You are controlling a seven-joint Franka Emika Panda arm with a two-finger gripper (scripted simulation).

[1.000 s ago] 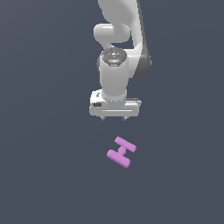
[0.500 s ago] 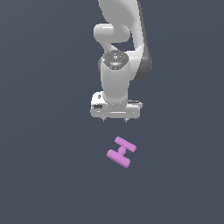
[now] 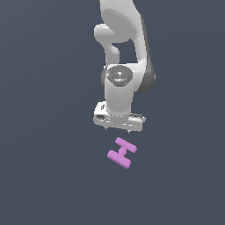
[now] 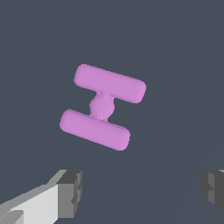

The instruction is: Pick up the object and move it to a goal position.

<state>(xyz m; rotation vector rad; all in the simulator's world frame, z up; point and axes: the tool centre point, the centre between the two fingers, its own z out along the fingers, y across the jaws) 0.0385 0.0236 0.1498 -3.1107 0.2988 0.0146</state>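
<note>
Plain dark slate-grey ground [image 3: 48, 176] fills the exterior view, where the white arm's gripper [image 3: 118, 127] hangs just above the small pink-purple H-shaped piece [image 3: 122, 153], which lies flat and apart from it, slightly toward the exterior view's right. Only stubby fingertips show there. From the wrist view, the piece [image 4: 103, 106] lies ahead of the grey finger pads [image 4: 70, 192], which stand wide apart, holding nothing. No writing is legible.

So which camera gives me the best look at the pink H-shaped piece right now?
The wrist view: the H-shaped piece shows large near the middle of the frame, both bars and crossbar plain, ahead of the open gripper. The exterior view shows it small, lying apart from the gripper on the floor.
</note>
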